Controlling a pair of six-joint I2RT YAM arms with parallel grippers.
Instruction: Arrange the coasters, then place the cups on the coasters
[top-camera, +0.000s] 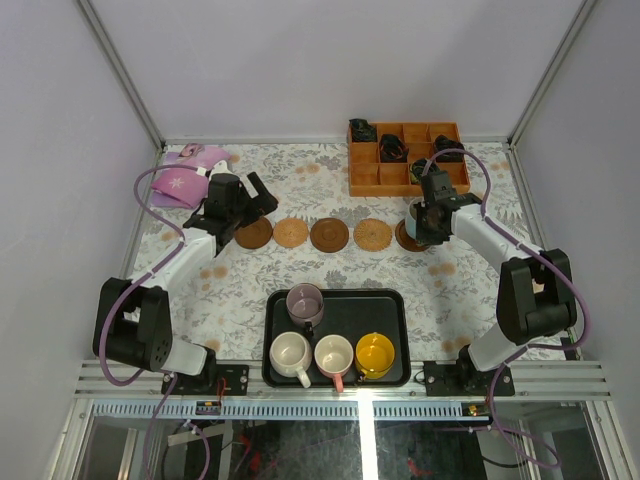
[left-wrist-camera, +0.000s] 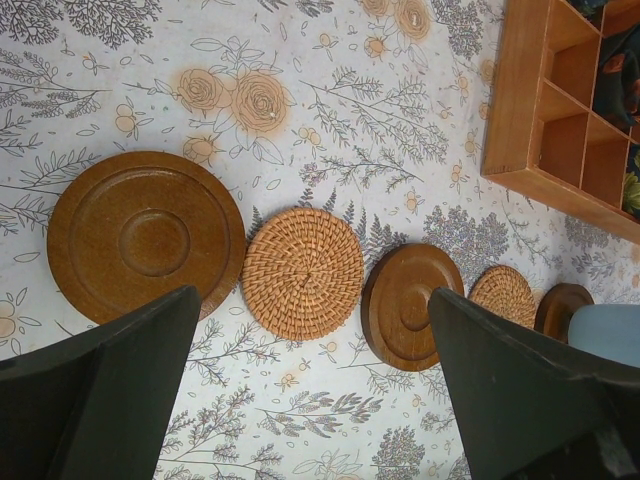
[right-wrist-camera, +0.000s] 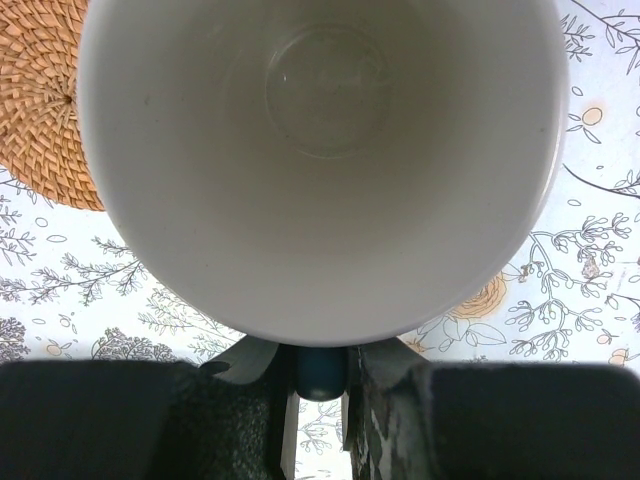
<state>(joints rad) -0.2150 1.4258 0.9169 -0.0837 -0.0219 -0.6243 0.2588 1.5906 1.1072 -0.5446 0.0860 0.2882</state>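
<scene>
While the right pincer (top-camera: 430, 225) is clenched on the dark blue handle (right-wrist-camera: 320, 372) of the light-blue cup (right-wrist-camera: 320, 150), that cup sits at the right end of the coaster row, over the last dark coaster (top-camera: 404, 241) and just beside a woven coaster (right-wrist-camera: 40, 100). The left pincer (top-camera: 243, 215) hangs wide open and empty above the table (top-camera: 300, 180), near the leftmost dark coaster (left-wrist-camera: 145, 235). The other four cups (top-camera: 333, 355) stand in the black tray (top-camera: 388, 300).

Five coasters (top-camera: 329, 234) lie in a row, the tray (top-camera: 385, 305) holding four cups (top-camera: 333, 353) before them, the box (top-camera: 380, 190) behind right.
</scene>
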